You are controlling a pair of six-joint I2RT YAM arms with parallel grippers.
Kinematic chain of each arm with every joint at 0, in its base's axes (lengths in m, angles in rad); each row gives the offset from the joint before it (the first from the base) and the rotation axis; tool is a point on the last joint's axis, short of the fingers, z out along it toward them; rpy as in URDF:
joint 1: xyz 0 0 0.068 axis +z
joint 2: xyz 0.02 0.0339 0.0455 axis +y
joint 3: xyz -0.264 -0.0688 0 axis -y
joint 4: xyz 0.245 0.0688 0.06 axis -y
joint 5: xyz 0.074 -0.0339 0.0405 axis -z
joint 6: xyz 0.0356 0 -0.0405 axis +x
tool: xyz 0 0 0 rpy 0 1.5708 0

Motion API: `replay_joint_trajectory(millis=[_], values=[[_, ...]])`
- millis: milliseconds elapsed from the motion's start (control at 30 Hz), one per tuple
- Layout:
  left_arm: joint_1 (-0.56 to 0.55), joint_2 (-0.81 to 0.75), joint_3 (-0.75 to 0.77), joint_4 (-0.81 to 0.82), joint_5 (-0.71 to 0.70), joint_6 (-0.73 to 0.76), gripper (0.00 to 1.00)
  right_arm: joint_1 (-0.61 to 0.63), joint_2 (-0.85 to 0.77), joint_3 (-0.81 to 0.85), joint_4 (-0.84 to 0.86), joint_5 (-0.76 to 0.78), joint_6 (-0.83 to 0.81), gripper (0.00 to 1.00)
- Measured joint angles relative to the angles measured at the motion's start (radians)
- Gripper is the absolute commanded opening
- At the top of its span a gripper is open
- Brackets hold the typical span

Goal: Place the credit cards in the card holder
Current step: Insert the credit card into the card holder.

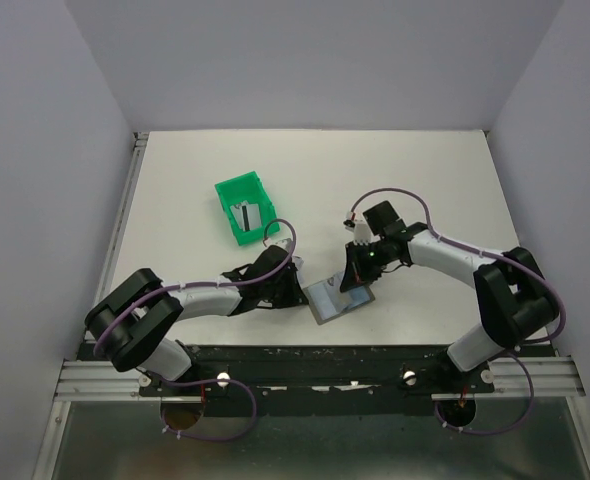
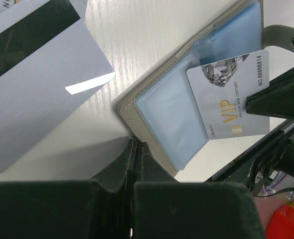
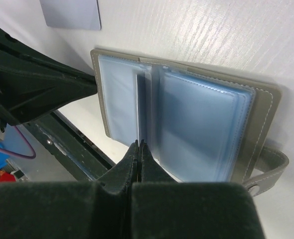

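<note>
The card holder (image 1: 337, 300) lies open on the table near the front edge, its light blue sleeves (image 2: 169, 114) facing up. My right gripper (image 3: 139, 143) is shut on a credit card (image 2: 236, 99) marked VIP, held above the holder. That same card shows edge-on (image 3: 138, 99) in the right wrist view. My left gripper (image 2: 137, 144) is shut, its tips touching the edge of the holder's grey cover (image 2: 152, 149). A second silver credit card (image 2: 37, 84) with a dark stripe lies flat beside the holder. Other cards lie in the green bin.
The green plastic bin (image 1: 237, 188) sits behind the left arm, mid-table. The holder's snap tab (image 3: 266, 172) sticks out to one side. The black base rail (image 3: 72, 144) runs close by the holder at the table's near edge.
</note>
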Motion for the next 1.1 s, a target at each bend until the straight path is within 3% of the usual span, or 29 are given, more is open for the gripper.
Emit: replay_joint_trajectory(millis=[533, 1100], values=[[-0.002, 0.014, 0.015, -0.003, 0.002, 0.001, 0.0, 0.0, 0.041, -0.014, 0.052, -0.106, 0.0, 0.0], [-0.002, 0.014, 0.015, -0.004, 0.002, 0.001, 0.0, -0.057, -0.023, 0.011, -0.03, 0.021, -0.037, 0.0]])
